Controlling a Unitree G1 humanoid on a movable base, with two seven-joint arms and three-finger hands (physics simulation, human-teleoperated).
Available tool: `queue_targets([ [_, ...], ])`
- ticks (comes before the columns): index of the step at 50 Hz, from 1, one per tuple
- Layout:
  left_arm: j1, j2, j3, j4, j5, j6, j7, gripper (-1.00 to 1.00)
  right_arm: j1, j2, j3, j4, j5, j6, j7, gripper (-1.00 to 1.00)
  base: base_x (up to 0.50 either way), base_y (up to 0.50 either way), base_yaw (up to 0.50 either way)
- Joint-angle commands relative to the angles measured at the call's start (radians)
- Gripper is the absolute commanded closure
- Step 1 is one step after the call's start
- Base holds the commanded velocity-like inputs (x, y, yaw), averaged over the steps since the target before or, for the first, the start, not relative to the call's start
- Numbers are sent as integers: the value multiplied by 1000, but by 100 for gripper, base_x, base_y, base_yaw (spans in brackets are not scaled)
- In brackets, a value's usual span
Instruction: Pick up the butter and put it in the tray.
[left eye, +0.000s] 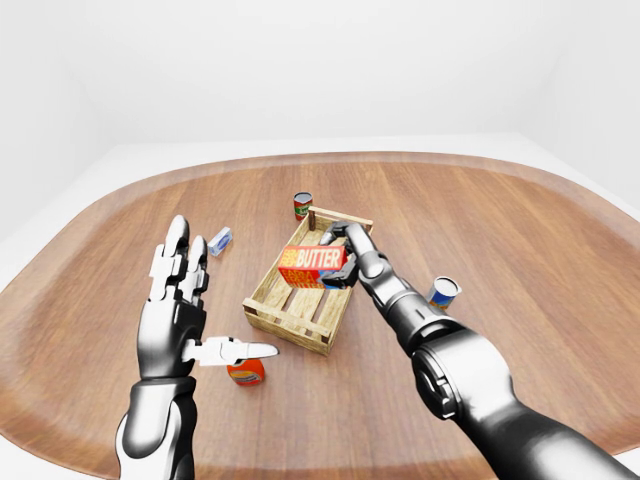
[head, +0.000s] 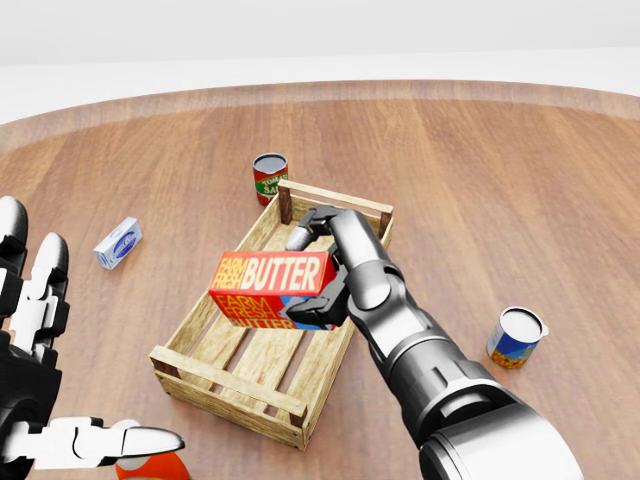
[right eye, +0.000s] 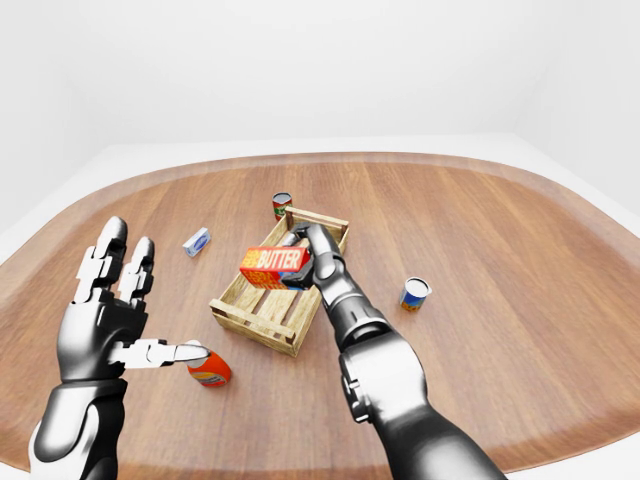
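Note:
A red and orange butter box (head: 268, 288) hangs over the middle of the wooden slatted tray (head: 216, 377), lying on its side. My right hand (head: 322, 268) is shut on its right end, fingers wrapped round it from behind. The tray sits slantwise in the centre of the head view. At the lower left, my left hand (head: 40, 400) is open, fingers spread, holding nothing and well clear of the tray.
A red tomato can (head: 269, 178) stands just above the tray's top corner. A small blue and white carton (head: 118, 243) lies to the left. A blue and orange can (head: 516, 337) stands at right. An orange can (right eye: 208, 369) lies under my left thumb.

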Motion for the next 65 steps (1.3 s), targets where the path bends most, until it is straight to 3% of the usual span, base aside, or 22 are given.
queue_targets([
  [1, 4, 0, -1, -6, 0, 0, -2, -100, -22, 4, -61, -19, 17, 0, -20, 100, 0, 0, 0],
  [23, 3, -1, 0, -2, -1, 0, -3, -100, -26, 3, -55, -26, 24, 0, -17, 100, 0, 0, 0],
  [41, 14, -4, -1, -23, 0, 0, -8, -100, -49, 4, -145, -5, 124, 0, -32, 100, 0, 0, 0],
  [65, 20, -7, -5, -34, 2, 0, -10, -100, -32, 41, -150, 10, -27, 10, -36, 100, 0, 0, 0],
])
